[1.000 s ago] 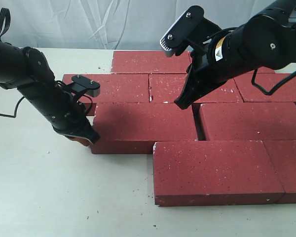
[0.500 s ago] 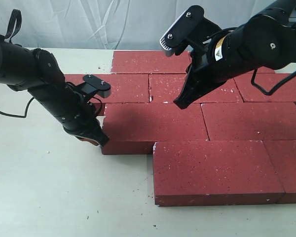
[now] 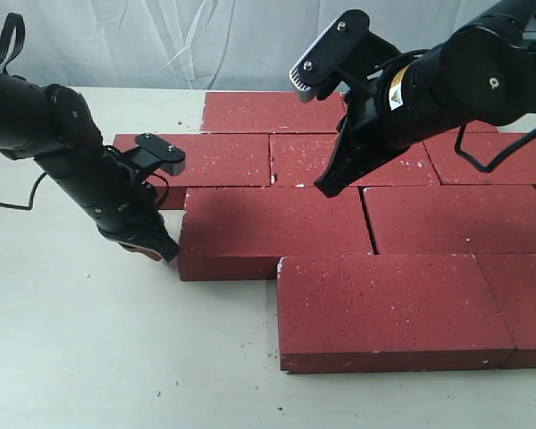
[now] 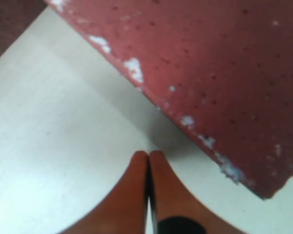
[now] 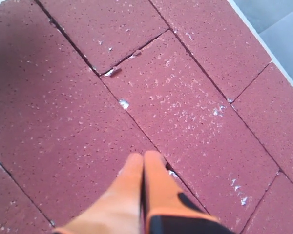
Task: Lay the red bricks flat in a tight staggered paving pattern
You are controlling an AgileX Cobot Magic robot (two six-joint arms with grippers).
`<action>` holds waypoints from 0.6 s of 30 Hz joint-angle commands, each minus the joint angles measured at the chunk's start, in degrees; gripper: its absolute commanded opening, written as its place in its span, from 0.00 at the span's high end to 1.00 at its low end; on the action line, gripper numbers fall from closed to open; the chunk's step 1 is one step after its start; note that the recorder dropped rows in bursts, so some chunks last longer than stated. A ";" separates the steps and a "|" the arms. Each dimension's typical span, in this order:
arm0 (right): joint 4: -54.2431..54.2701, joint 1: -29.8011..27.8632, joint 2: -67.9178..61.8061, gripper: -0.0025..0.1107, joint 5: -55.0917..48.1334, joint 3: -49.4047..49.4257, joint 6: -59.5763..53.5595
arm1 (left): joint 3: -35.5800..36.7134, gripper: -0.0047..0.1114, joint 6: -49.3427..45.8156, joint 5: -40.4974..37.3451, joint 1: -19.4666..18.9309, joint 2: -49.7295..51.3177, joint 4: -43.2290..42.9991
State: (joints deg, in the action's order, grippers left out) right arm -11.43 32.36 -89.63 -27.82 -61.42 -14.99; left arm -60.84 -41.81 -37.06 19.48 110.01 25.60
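Note:
Several dark-red bricks lie flat in staggered rows on the white table. The middle-row left brick (image 3: 272,228) sits almost against its right neighbour (image 3: 456,219), with a thin seam between them. My left gripper (image 3: 165,253) is shut and empty, low on the table just off that brick's left end; its corner (image 4: 263,190) shows close to the fingertips (image 4: 147,154). My right gripper (image 3: 326,189) is shut and empty, tips over the seam between the middle-row brick and the row behind (image 5: 151,155).
A front-row brick (image 3: 389,308) lies nearest the camera, with another (image 3: 527,304) at the right edge. Behind are further bricks (image 3: 205,159), (image 3: 272,112). Bare table (image 3: 89,340) spreads left and front. A white cloth backdrop hangs behind.
The middle-row left brick slid right until its gap to the neighbour closed to a thin seam. My left gripper pushed right with it, then backed off to the left. The right arm stayed put.

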 commanded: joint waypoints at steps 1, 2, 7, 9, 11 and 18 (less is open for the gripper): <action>0.54 -0.31 0.10 0.99 0.69 0.13 0.22 | -0.35 0.96 0.88 1.19 -0.58 -0.01 0.00; 0.54 -0.31 0.10 0.99 0.69 0.13 0.22 | -0.46 0.96 0.88 0.50 -0.58 -0.40 -0.38; 1.73 -0.31 0.10 0.99 1.81 0.13 0.22 | -1.64 0.96 3.79 -5.07 -0.58 -3.87 -4.96; 5.52 -0.31 0.10 0.99 4.55 0.13 0.22 | -1.64 0.96 6.32 -5.86 -0.58 -6.52 -6.86; 10.44 -0.31 0.10 0.99 7.23 0.13 0.22 | -1.64 0.96 8.48 -3.89 -0.58 -9.48 -7.07; 10.61 -0.31 0.10 0.99 13.55 -2.32 0.11 | -4.21 0.96 9.89 14.75 -0.58 -12.96 2.65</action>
State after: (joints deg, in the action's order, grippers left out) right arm -1.06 32.36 -89.63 -16.05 -62.09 -14.99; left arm -63.66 -32.44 -30.84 18.93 98.45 24.01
